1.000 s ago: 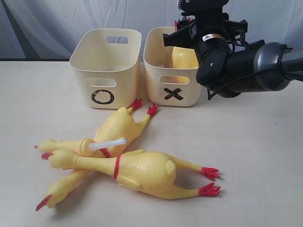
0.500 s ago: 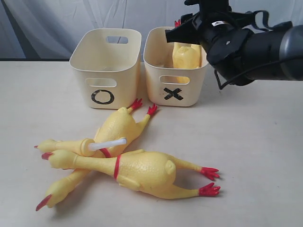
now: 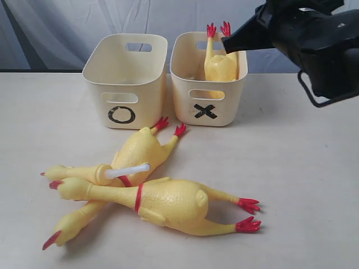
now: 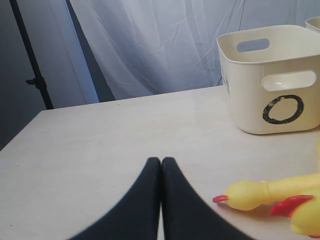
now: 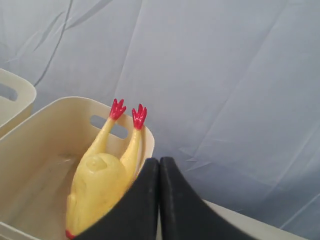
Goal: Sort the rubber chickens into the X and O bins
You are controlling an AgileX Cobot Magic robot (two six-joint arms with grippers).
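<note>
A chicken (image 3: 220, 66) stood feet-up in the X bin (image 3: 185, 101). Just beside it the right end effector (image 3: 225, 40) was closed, and the left end effector (image 4: 161, 165) was closed too.

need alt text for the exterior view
A rubber chicken stands head-down in the X bin, red feet up, the shut right gripper just beside them. More rubber chickens lie crossed on the table near the O bin.

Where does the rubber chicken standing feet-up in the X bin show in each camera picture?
Exterior view: chicken upper middle, head-down in the X bin, feet up.
Left wrist view: not in it.
Right wrist view: same chicken in that bin, just beyond the shut right tool.
Shared landmark: the O bin beside it.
</note>
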